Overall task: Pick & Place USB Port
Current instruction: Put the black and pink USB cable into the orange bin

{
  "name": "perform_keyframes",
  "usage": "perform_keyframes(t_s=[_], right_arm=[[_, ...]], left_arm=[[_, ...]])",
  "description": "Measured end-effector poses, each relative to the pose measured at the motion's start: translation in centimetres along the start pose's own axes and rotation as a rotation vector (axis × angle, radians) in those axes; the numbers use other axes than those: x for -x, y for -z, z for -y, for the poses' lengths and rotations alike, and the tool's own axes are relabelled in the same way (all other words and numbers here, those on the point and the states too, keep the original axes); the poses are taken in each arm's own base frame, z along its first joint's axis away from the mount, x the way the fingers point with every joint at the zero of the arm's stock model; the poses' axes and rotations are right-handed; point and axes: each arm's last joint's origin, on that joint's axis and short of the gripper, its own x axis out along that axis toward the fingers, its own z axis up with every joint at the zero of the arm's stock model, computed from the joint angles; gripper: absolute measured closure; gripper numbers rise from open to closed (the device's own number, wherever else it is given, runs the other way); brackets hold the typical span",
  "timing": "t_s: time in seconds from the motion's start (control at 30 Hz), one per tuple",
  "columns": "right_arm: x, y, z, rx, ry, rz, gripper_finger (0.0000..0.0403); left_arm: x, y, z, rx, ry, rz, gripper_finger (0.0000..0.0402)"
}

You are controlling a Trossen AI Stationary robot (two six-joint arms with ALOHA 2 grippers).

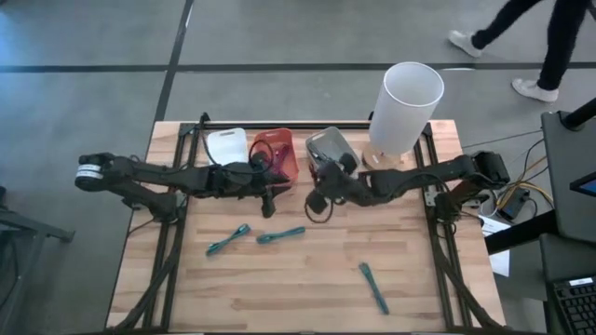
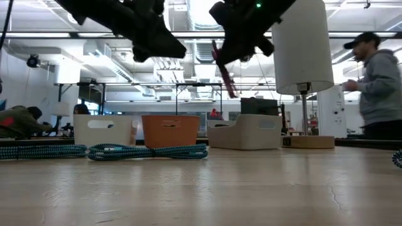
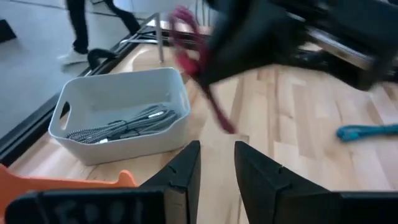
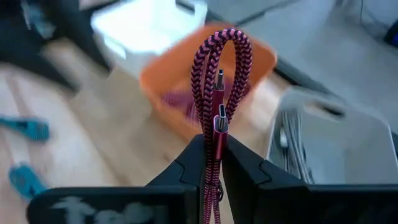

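Note:
A dark-red braided USB cable [image 4: 217, 68], folded into a loop, sits in my shut right gripper [image 4: 213, 152]. That gripper hangs over the table's middle [image 1: 321, 194], near the orange bin [image 1: 277, 151]. In the low view the cable [image 2: 225, 74] hangs below it, well above the table. My left gripper [image 3: 216, 163] is open and holds nothing. It hovers just left of the right one [image 1: 270, 200], in front of the orange bin. Three teal cables [image 1: 228, 240] [image 1: 281, 234] [image 1: 374, 287] lie flat on the wood. My right gripper pinches the folded red cable between its two fingers, across several strands bunched together just below the connectors [image 4: 216, 138]. The loop [image 4: 221, 38] and two plugs stick out past the fingertips. The cable is lifted clear of the table, and its free part hangs slanting down [image 2: 229, 85].
Three bins stand in a row at the far side: white [image 1: 226, 145], orange, and grey [image 1: 331, 147], which holds grey cables [image 3: 124, 127]. A tall white lamp [image 1: 405, 98] stands at the far right. A person [image 2: 377, 81] walks behind the table. The near half of the table holds only the teal cables.

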Motion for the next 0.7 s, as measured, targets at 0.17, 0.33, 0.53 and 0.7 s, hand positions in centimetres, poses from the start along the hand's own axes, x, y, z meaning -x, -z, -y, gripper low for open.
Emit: perform_keyframes(t_s=[0.17,0.33,0.53,0.7], right_arm=[[-1.5,-1.0,1.1,0.028,-0.023,0.094,0.0364],[-3.0,-1.0,2.3,0.016,-0.071,0.173,0.0364],[-5.7,-1.1,3.5,-0.036,-0.166,0.325,0.0364],[-9.0,-0.8,4.0,-0.069,-0.212,0.393,0.0364]], left_arm=[[2.0,0.1,0.5,-0.028,-0.046,-0.044,0.0309],[3.5,0.2,1.1,-0.058,-0.120,-0.059,0.0314],[4.1,0.4,1.4,-0.082,-0.175,-0.070,0.0315],[4.1,0.5,1.3,-0.086,-0.190,-0.077,0.0314]])
